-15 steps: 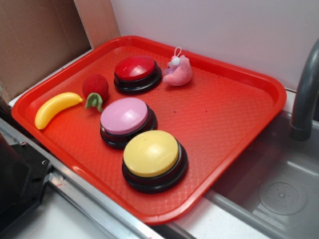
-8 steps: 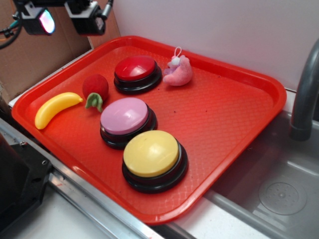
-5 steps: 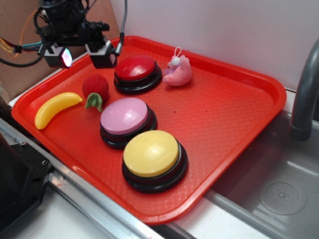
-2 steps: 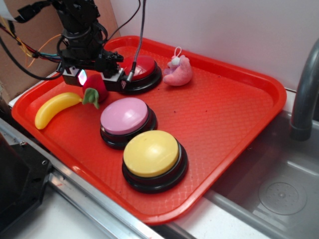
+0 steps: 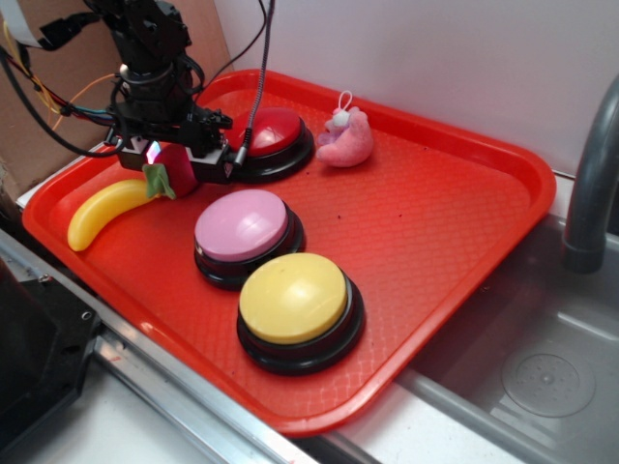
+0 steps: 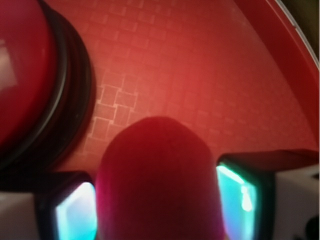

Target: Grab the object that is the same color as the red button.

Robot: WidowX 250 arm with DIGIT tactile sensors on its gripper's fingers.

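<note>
The small fuzzy red toy fruit (image 5: 174,162) with green leaves is on the red tray (image 5: 435,222), left of the dark-red domed button (image 5: 276,126). My gripper (image 5: 172,159) has come down over the fruit and is shut on it. In the wrist view the fruit (image 6: 160,185) fills the gap between my two lit pads (image 6: 75,212) and touches both. The gripper (image 6: 157,210) is low over the tray (image 6: 200,65), with the red button (image 6: 20,75) close at the right. I cannot tell whether the fruit is off the tray.
A yellow toy banana (image 5: 102,208) lies just left of the gripper. A pink-domed button (image 5: 242,224) and a yellow-domed button (image 5: 293,298) stand in front. A pink plush toy (image 5: 348,137) lies behind. A sink (image 5: 542,377) with a grey faucet (image 5: 590,174) is at the right.
The arm came in from the top left and dropped onto the fruit. Its fingers have closed on it. The fruit and its leaves have shifted a little to the left.
</note>
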